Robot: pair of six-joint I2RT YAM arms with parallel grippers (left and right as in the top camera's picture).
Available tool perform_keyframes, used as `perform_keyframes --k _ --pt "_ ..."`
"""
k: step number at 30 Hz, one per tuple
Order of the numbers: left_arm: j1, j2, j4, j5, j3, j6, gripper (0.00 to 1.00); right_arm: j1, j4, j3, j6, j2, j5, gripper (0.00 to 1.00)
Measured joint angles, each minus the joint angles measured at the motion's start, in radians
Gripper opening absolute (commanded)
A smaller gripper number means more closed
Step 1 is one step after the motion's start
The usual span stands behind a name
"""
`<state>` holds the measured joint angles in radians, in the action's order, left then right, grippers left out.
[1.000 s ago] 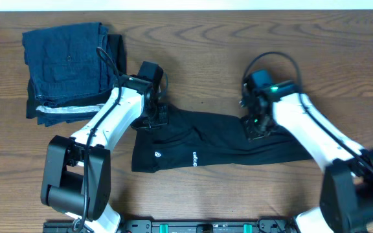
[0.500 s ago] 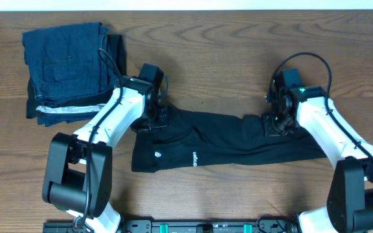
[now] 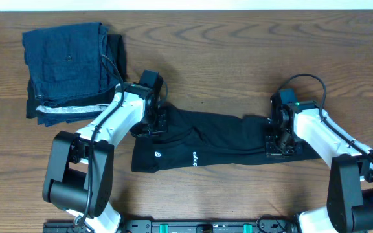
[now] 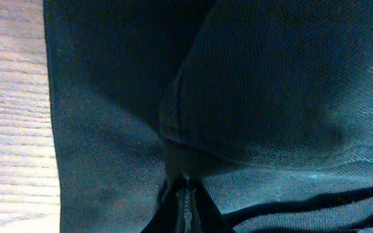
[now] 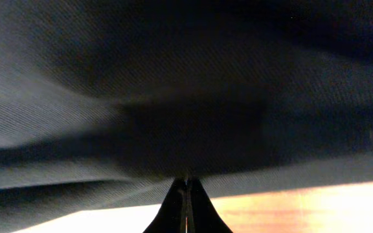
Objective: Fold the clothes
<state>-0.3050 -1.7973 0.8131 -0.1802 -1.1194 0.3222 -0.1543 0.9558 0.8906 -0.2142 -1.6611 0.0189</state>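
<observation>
— Wooden worktop [image 3: 238,65] carried what?
— One black T-shirt [image 3: 219,139], which lay in a long band near the front edge.
— And the jaws?
— Both were clamped tight on it: left jaws at its left end, right jaws at its right.

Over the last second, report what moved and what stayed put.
The right gripper travelled outward along the black T-shirt toward its right end, closing fully on the fabric. The left gripper stayed clamped on the shirt's left corner; the folded dark blue garments did not move.
</observation>
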Motion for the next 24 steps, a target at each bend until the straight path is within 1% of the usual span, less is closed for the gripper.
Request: perform_keyframes --k 3,7,9,13,15,18,24 --pt "0.000 0.000 -0.003 0.000 0.000 0.000 0.06 0.000 0.012 0.000 -0.025 0.000 0.014 0.01" --pt "0.000 0.000 -0.010 0.000 0.000 0.000 0.06 0.000 -0.013 0.000 -0.041 0.000 0.025 0.01" --pt "0.000 0.000 -0.010 0.000 0.000 0.000 0.06 0.000 0.006 0.011 -0.039 0.000 0.016 0.01" --pt "0.000 0.000 -0.010 0.000 0.000 0.000 0.06 0.003 0.100 0.111 -0.034 0.002 -0.002 0.01" --pt "0.000 0.000 -0.010 0.000 0.000 0.000 0.06 0.011 0.104 0.169 -0.034 0.010 -0.008 0.01" --pt "0.000 0.000 -0.010 0.000 0.000 0.000 0.06 0.047 0.080 0.220 -0.033 0.032 -0.011 0.01" --pt "0.000 0.000 -0.010 0.000 0.000 0.000 0.06 0.143 -0.029 0.201 -0.031 0.040 -0.010 0.01"
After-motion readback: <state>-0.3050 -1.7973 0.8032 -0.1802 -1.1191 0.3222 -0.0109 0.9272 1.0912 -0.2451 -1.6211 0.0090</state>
